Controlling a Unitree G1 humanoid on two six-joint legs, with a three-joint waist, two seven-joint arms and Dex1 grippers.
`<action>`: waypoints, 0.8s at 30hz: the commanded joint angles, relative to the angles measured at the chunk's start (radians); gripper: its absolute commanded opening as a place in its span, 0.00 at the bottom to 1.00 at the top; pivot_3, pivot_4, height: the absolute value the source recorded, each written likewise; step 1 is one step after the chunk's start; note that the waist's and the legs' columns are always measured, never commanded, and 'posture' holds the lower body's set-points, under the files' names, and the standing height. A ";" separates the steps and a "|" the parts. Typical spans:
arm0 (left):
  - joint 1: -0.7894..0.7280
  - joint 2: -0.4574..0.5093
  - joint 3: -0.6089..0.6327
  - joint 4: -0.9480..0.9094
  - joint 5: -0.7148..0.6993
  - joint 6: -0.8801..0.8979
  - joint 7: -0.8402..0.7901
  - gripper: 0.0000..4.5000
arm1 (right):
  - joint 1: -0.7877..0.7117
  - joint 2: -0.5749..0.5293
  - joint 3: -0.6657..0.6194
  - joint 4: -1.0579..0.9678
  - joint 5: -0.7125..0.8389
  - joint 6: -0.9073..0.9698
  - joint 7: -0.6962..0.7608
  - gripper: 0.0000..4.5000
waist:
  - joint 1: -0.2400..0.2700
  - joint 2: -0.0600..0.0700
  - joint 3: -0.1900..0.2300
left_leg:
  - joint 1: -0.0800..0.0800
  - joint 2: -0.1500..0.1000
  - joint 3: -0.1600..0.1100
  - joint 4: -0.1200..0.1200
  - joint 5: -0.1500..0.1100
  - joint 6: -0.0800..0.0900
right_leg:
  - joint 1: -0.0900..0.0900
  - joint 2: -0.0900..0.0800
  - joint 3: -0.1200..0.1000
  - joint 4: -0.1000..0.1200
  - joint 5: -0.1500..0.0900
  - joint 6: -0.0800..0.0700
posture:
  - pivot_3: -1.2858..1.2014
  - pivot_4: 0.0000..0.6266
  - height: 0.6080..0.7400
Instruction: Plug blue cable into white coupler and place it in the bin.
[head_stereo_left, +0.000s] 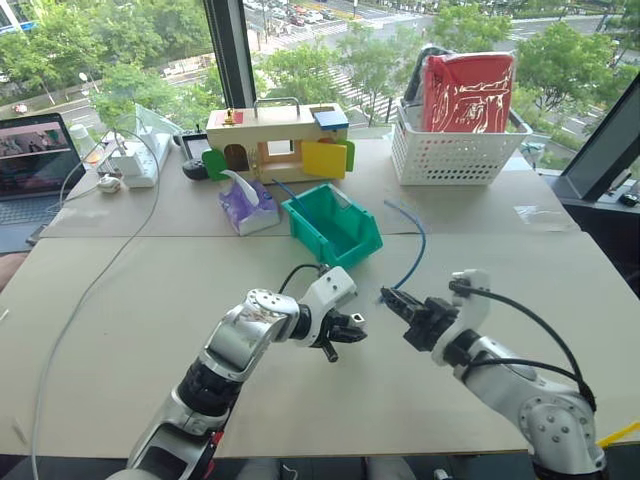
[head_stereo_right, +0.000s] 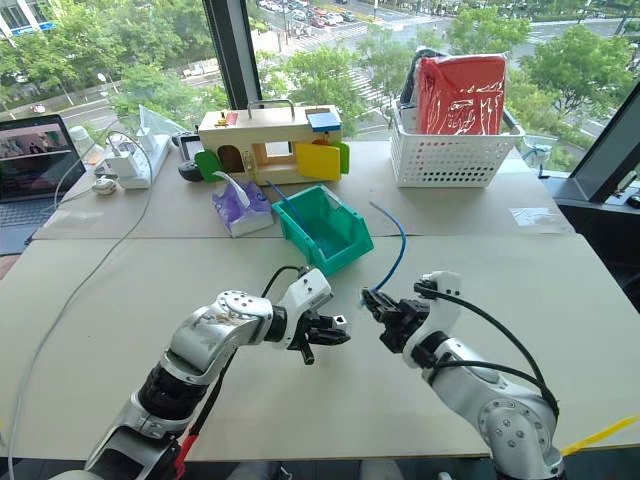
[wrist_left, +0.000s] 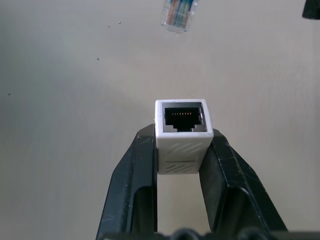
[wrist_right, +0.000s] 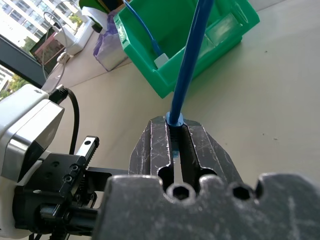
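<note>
Above table (head_stereo_left: 120, 300), right pincer (head_stereo_left: 392, 298) holds blue cable (head_stereo_left: 413, 250), plug showing.

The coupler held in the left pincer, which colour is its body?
White, with a dark socket opening; the coupler shows best in the left wrist view.

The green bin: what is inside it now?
Inside the bin lies another blue cable ending in a white coupler. The bin's front wall covers part of its floor.

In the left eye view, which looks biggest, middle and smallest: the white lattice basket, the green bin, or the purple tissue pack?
1. White lattice basket, though farthest away.
2. Green bin.
3. Purple tissue pack, clearly smallest.
</note>
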 joint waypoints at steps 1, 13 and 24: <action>-0.030 0.064 -0.085 -0.017 0.017 -0.053 -0.002 0.15 | 0.007 0.004 0.019 -0.055 0.022 0.024 -0.015 0.00 | 0.000 0.000 0.000 | 0.000 0.000 0.000 0.000 0.000 0.000 | 0.000 0.000 0.000 0.000 0.000 0.000 | 0.52 0.24 1.00; -0.040 0.075 -0.127 -0.026 -0.068 0.030 0.002 0.15 | 0.012 0.061 0.085 -0.030 0.066 0.055 -0.034 0.00 | 0.003 0.000 0.000 | 0.000 0.000 0.000 0.000 0.000 0.000 | 0.001 0.000 0.000 -0.001 0.000 0.000 | 0.52 0.24 1.00; -0.005 0.042 -0.080 -0.054 -0.113 0.056 0.089 0.15 | 0.030 0.073 0.099 -0.011 0.041 0.072 -0.024 0.00 | 0.004 0.000 0.000 | 0.000 0.000 0.000 0.000 0.000 0.000 | 0.001 0.000 0.000 -0.001 0.000 0.000 | 0.52 0.24 1.00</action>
